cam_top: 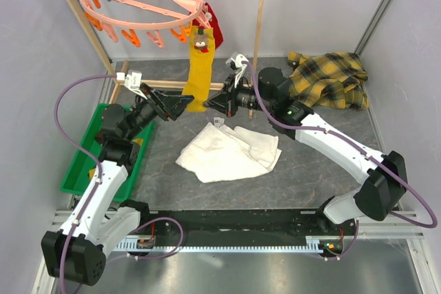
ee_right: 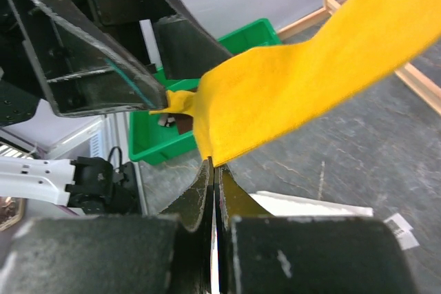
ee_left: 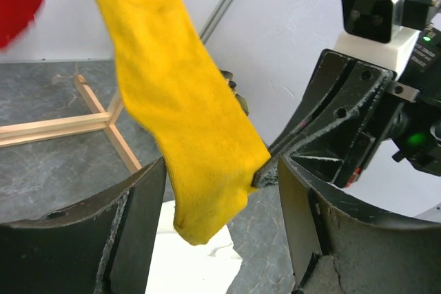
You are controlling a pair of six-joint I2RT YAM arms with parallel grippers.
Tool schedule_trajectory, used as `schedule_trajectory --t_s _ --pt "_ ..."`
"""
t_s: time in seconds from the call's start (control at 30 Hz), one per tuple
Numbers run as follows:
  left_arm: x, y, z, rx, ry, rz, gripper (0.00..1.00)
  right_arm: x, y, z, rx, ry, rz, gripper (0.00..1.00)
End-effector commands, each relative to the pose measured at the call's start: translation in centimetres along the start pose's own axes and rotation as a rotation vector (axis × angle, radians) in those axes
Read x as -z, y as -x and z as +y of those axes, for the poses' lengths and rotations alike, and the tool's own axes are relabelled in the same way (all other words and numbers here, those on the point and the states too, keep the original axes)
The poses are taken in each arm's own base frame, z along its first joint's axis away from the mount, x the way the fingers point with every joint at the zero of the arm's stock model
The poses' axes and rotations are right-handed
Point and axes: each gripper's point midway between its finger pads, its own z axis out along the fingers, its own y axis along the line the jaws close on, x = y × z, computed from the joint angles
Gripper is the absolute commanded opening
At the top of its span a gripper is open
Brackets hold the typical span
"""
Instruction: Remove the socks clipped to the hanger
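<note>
The yellow sock (cam_top: 198, 67) hangs from a clip on the hanger (cam_top: 88, 1), with a red sock (cam_top: 215, 24) clipped just behind it. The right fingers (ee_right: 231, 201) are pressed together on its lower edge, and the left fingers (ee_left: 138, 211) stand apart around its toe. It is light, limp and stretchy, so it is probably best gripped higher, just below the clip.
</note>
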Motion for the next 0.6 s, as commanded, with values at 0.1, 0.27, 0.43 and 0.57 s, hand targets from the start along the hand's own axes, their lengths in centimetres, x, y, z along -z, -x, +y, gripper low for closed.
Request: schedule_trajectory --t_s 0.1,0.27,0.43,0.57 --pt "0.4 0.8 -1.2 -0.066 -0.026 0.009 0.73 -0.4 3.8 3.8 0.022 0.05 -0.114 0.0" --pt "0.8 0.8 -2.0 -0.077 -0.054 0.015 0.71 -0.6 4.3 4.0 0.021 0.042 -0.131 0.0" --pt "1.0 1.3 -2.3 -0.1 -0.049 -0.006 0.33 -1.3 4.2 3.9 0.01 0.043 -0.119 0.0" --pt "0.9 1.3 -1.8 -0.099 -0.029 -0.005 0.07 -0.9 5.1 2.8 0.041 -0.038 -0.125 0.19"
